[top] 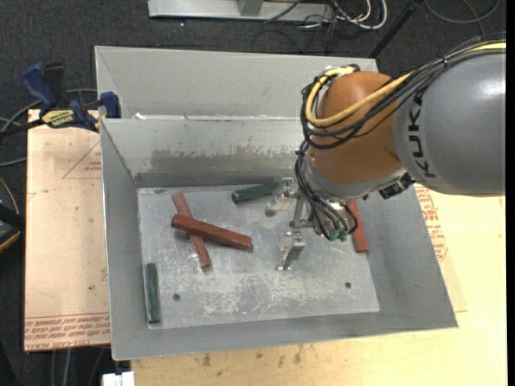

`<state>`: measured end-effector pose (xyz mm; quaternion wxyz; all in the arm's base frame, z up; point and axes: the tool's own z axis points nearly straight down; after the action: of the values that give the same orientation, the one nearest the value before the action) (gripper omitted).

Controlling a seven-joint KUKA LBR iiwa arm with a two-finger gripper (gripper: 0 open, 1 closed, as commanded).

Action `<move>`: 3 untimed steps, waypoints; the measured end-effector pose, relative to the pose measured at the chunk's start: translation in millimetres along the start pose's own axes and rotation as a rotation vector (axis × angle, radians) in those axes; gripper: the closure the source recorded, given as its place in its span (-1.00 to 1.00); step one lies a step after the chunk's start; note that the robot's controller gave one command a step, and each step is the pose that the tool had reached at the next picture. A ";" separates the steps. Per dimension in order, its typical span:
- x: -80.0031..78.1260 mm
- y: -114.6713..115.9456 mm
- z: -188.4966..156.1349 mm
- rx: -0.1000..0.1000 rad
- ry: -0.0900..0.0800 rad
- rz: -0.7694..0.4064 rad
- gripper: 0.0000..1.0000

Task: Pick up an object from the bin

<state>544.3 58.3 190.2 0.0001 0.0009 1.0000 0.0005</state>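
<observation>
Camera view: tool (288, 252) above the bare bin (241, 296) floor, right of centre, grip state indiscernible; the nearest red-brown bar (211, 232) lies toward the left wall, long axis pointing at the tool.

A grey bin (201, 145) holds reddish-brown sticks (211, 233) and dark green sticks (151, 293).

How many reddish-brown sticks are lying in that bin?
3. Left of centre, the top stick crosses the bottom stick; the third stick lies at the right, partly under the arm, which may hide more.
</observation>
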 end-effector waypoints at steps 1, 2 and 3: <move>0.0 0.0 0.0 0.000 0.000 0.000 -1.00; -58.2 52.9 113.1 -0.001 -0.006 -0.090 1.00; -58.2 52.8 113.1 -0.001 -0.006 -0.090 1.00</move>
<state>602.7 111.2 77.1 0.0030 -0.0442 0.9990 0.0009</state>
